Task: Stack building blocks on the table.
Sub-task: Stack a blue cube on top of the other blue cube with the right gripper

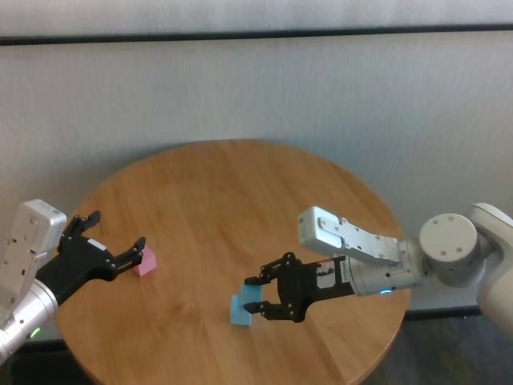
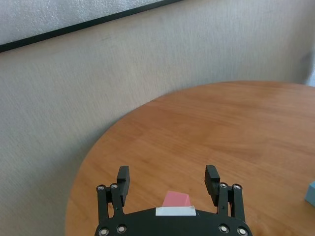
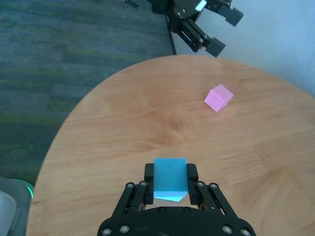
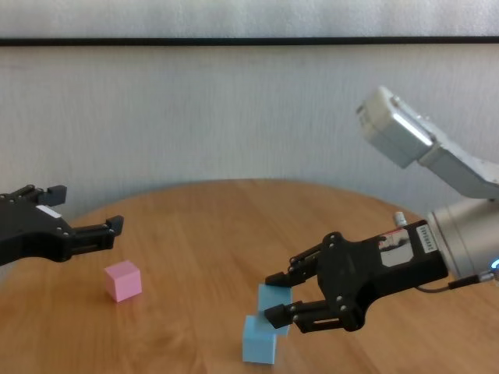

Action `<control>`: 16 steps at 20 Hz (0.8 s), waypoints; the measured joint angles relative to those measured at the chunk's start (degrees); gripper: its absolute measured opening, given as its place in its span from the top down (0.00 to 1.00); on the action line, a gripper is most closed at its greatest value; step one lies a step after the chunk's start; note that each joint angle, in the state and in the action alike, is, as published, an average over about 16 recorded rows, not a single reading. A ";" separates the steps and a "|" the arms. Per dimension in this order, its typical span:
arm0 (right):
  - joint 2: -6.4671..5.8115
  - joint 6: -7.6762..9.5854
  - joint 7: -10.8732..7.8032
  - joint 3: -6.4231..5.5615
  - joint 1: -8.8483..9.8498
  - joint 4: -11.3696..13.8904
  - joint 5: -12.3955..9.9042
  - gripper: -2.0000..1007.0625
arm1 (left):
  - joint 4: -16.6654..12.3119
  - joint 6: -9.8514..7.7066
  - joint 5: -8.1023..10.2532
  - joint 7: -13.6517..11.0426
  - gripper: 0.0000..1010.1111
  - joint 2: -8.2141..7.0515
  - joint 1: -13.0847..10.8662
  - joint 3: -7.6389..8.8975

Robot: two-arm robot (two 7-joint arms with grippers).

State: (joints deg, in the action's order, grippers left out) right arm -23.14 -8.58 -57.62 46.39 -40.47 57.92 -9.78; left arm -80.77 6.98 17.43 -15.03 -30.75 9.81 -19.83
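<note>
A small light blue matte cube (image 4: 272,299) is held tight between the black fingers of the right gripper (image 4: 274,296). In the right wrist view the same cube (image 3: 170,178) is seen pinched from both sides by the right gripper's fingers (image 3: 150,173). This held cube is tilted and is held in the air near a second small light blue matte cube (image 4: 259,340), which sits flat on the large round table with the light-brown wood-grain top (image 4: 195,234). The lower cube lies just under the right gripper's fingertips. In the chest view the two cubes seem to touch, but the top one is not lined up straight with the bottom one.

A small pink matte cube (image 1: 146,262) is seen on the table, well apart from the right gripper. It lies just beside the fingertips of the left gripper (image 1: 116,238), a little below and in front of them. The left gripper's fingers (image 2: 122,178) are spread wide apart and nothing is held between them. The pink cube (image 2: 177,199) is seen between the two spread fingers in the left wrist view, but it is not touched by them.
</note>
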 joint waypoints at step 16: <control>2.55 0.74 0.71 2.49 -2.77 -4.40 0.35 0.64 | 0.00 0.00 0.00 0.00 0.01 0.00 0.00 0.00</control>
State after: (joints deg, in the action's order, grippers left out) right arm -20.59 -7.84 -56.90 48.87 -43.24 53.52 -9.43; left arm -80.77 6.98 17.43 -15.03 -30.75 9.81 -19.83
